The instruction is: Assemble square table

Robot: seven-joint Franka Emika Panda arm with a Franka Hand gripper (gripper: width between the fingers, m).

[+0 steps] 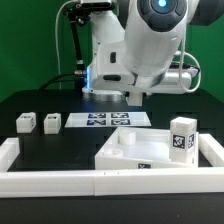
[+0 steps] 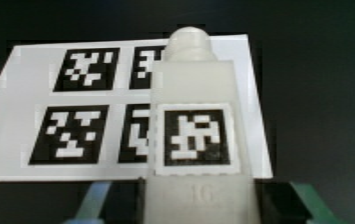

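Your gripper (image 2: 200,203) is clamped on one table leg, the held leg (image 2: 192,120). In the wrist view this tagged white block sits between both fingers (image 2: 103,203), its rounded peg end pointing away from the camera, over the marker board (image 2: 49,110).

In the exterior view the gripper hangs just above that board, at twelve o'clock of the square tabletop panel (image 1: 125,152). The panel lies flat on the black table (image 1: 40,100), close to the white wall (image 1: 50,182).

At nine o'clock of the board, the outer leg (image 1: 25,122) and the inner leg (image 1: 50,122) sit side by side. The upright leg (image 1: 182,135) stands at the panel's three o'clock edge; you cannot tell whether it is on the panel or just beside it.
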